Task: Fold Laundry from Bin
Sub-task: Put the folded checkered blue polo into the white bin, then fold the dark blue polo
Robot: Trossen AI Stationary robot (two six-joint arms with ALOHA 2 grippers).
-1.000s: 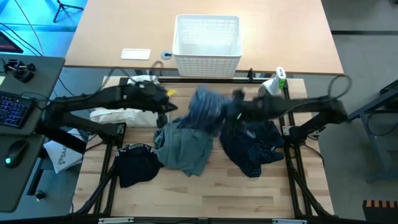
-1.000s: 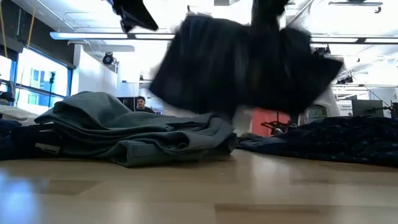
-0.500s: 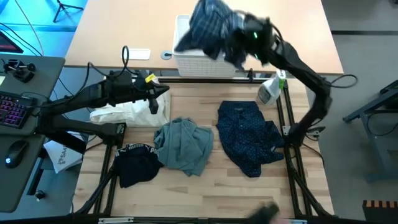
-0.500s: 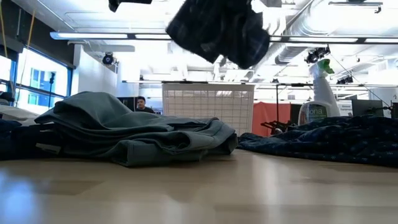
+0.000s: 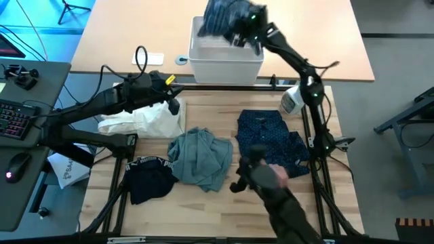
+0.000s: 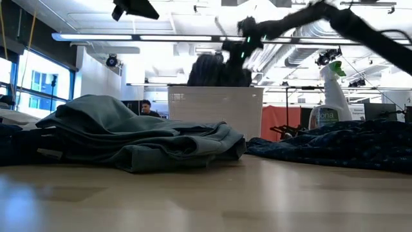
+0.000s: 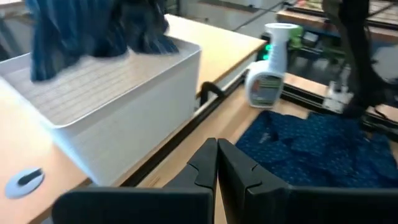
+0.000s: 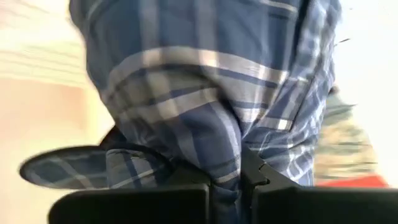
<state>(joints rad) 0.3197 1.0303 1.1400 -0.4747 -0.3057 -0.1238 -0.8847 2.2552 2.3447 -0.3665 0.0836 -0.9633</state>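
Note:
My right gripper [image 5: 243,24] is stretched out to the far edge and shut on the blue-white plaid shirt [image 5: 220,15], which hangs over the white bin [image 5: 227,64]. Whether the shirt's lower end [image 7: 50,65] touches the bin's inside, I cannot tell. My left gripper [image 7: 216,148] is shut on nothing, above the white cloth [image 5: 139,120] at the table's left. Lying flat on the table are the grey-green top [image 5: 200,159], the navy dotted shirt [image 5: 271,146] and the black piece with white lettering [image 5: 149,179]. My right gripper pinches a gathered bunch of the plaid shirt [image 8: 225,163] between its two fingers, several layers together. The fingers come at it slanting slightly downward from the table's near right side. The shirt is lifted clear of the table and hangs slack below the fingers over the bin.
A spray bottle [image 5: 293,100] stands at the table's far right corner. A dark arm-like shape [image 5: 278,203], perhaps a person's sleeve and hand, reaches in from the near edge beside the navy dotted shirt. A black rail [image 7: 208,93] runs between the table and the bin's desk.
My right gripper has swung fast from above the table's middle to the far edge, carrying the plaid shirt up and over the bin. My left gripper has risen a little and drawn toward the far left. The dark shape has come in from the near edge.

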